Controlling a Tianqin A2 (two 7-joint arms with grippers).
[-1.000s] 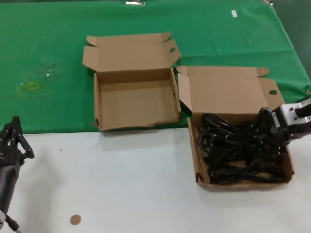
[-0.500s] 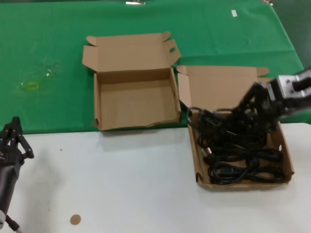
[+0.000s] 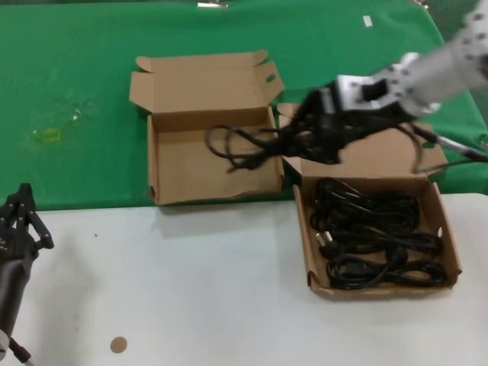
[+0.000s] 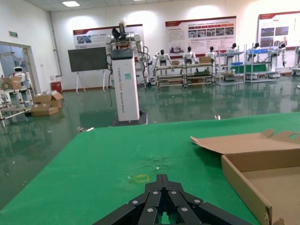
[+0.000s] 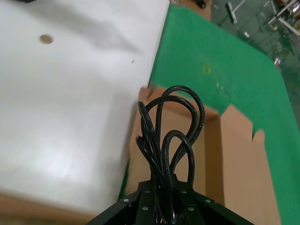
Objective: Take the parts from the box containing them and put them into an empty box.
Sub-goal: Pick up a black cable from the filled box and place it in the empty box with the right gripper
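Above the empty box (image 3: pixel 213 156), at its edge nearest the full box (image 3: pixel 374 229), the right pincer (image 3: pixel 305 137) is closed on a bundle of cable (image 3: pixel 244 149); the loops trail out over the empty box's floor, clear of it as far as can be judged. Remaining parts (image 3: pixel 374 236) lie coiled in the full box, just beside the empty box on the side away from the left arm. The left pincer (image 3: pixel 19 217) is held still above the white counter (image 3: pixel 191 290), well apart from the empty box; its fingers appear drawn together (the left wrist view shows them meeting at the tips).

Handling, as judgement: the cables are soft and limp, light enough, rubbery rather than slippery, but prone to snagging on neighbours and on box walls. A grip across several gathered strands at mid-coil looks sounder than at a plug, since a single strand would unspool.

Views differ usefully. The right wrist view shows the strands (image 5: pixel 168 136) passing between the fingers, with loops standing beyond them over cardboard, which the head view blurs. The head view alone shows both boxes together and the stock left behind. The left wrist view shows part of the empty box (image 4: pixel 253 173), the green cloth (image 4: pixel 117 173) and the room beyond.
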